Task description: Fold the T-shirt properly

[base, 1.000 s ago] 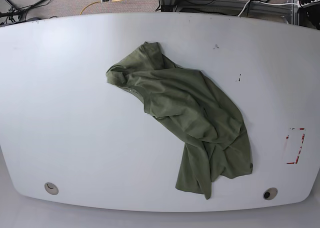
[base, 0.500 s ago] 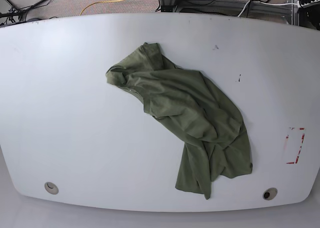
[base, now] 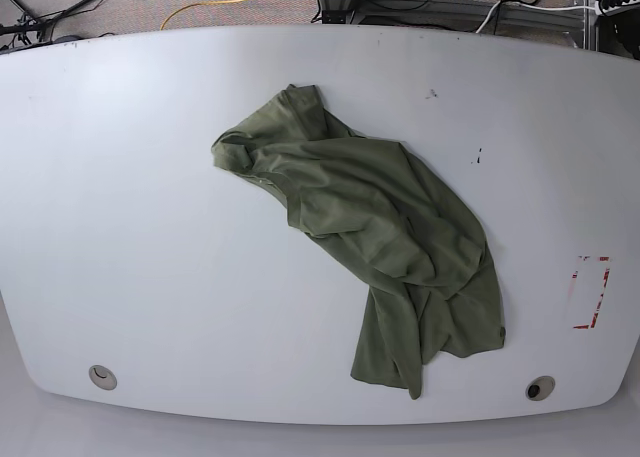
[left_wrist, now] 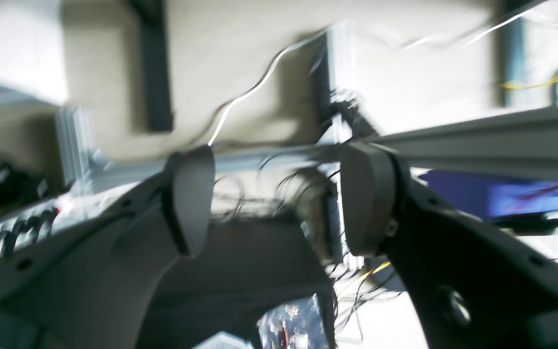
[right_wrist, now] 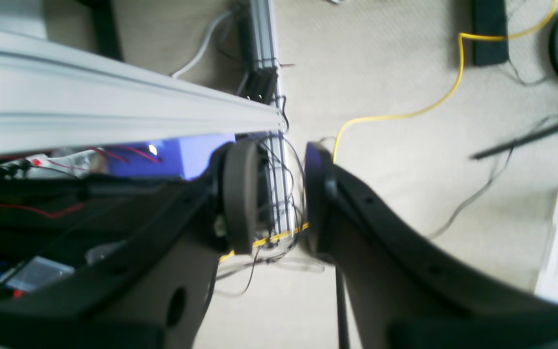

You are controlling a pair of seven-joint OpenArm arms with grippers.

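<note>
The olive-green T-shirt (base: 380, 227) lies crumpled on the white table (base: 130, 197), stretching from the back centre toward the front right, with one sleeve at the back left. Only a small part of one gripper shows in the base view, at the top edge right of centre. In the left wrist view my left gripper (left_wrist: 276, 194) is open, with a wide gap and nothing between its pads; the picture is blurred. My right gripper (right_wrist: 276, 194) is open by a narrower gap, empty, over the carpeted floor. The T-shirt is out of both wrist views.
A red-marked rectangle (base: 590, 292) sits near the table's right edge. Two round holes (base: 102, 377) (base: 540, 388) lie near the front corners. Beyond the table are a yellow cable (right_wrist: 405, 114), dark wires and an aluminium rail (right_wrist: 114, 116).
A small pale part at the top edge of the base view has gone out of frame. The T-shirt has not moved.
</note>
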